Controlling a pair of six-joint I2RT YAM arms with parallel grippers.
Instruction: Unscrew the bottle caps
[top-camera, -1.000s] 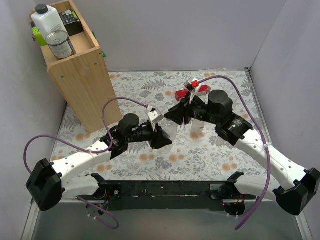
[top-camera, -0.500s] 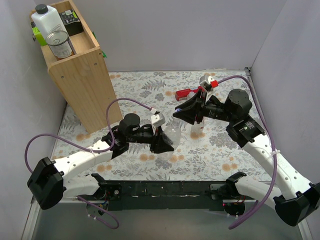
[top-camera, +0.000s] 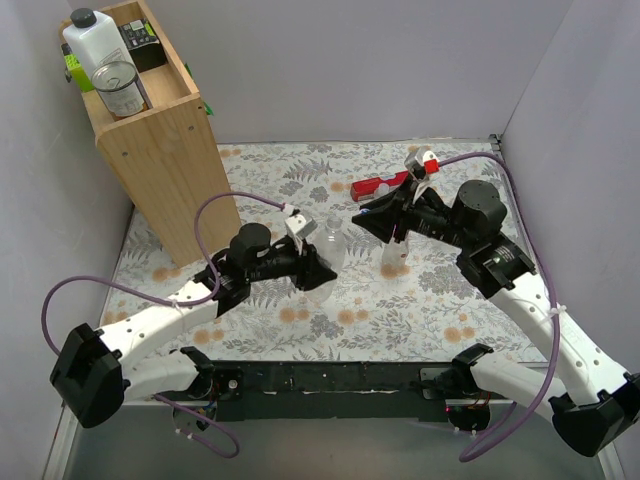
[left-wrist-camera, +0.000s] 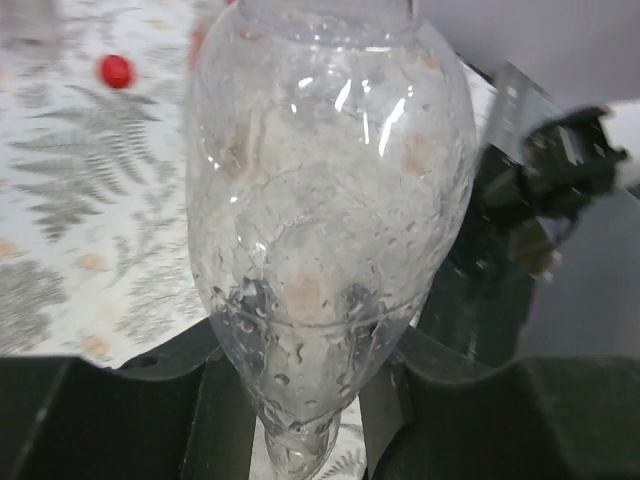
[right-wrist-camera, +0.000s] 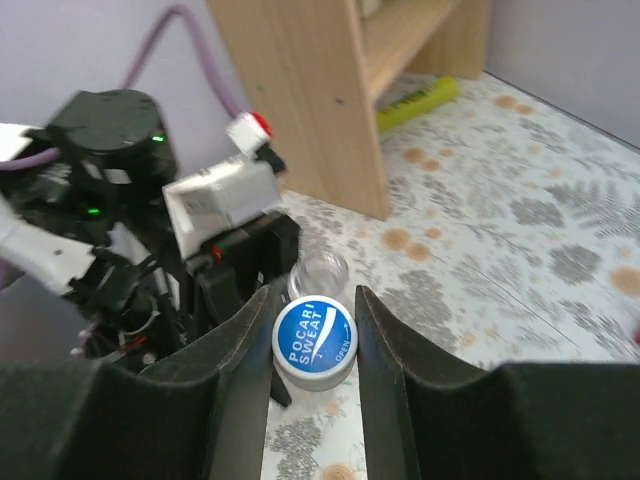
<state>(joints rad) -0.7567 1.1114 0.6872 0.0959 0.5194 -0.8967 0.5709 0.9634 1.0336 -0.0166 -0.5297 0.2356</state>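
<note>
A wooden shelf (top-camera: 160, 130) stands at the far left of the flowered surface (top-camera: 300, 170), with a white jug (top-camera: 88, 45) and a tin can (top-camera: 120, 88) on top. A yellow-green object (right-wrist-camera: 420, 100) lies at the shelf's foot.

Right of the shelf, the left end effector (left-wrist-camera: 298, 410) grips a clear bottle (left-wrist-camera: 325, 200). Its two fingers (left-wrist-camera: 205, 400) press against the sides of the wet, see-through body. The overhead view shows this bottle near the middle of the surface with its mouth up. The right wrist view shows its neck (right-wrist-camera: 320, 270) open, with no cap on it. In the left wrist view, a small red cap (left-wrist-camera: 115, 70) lies loose on the surface beyond the bottle, well apart from it.

Further right, the right end effector (right-wrist-camera: 313, 312) is narrowed onto a blue cap (right-wrist-camera: 313, 342) with white lettering, pinching it from both sides. This cap is just beside the open neck and does not touch it.

Under the right arm, a second clear bottle (top-camera: 393, 258) stands upright on the surface. I cannot tell whether it has a cap. Behind it, toward the back wall, lies a long red box (top-camera: 378, 187).
</note>
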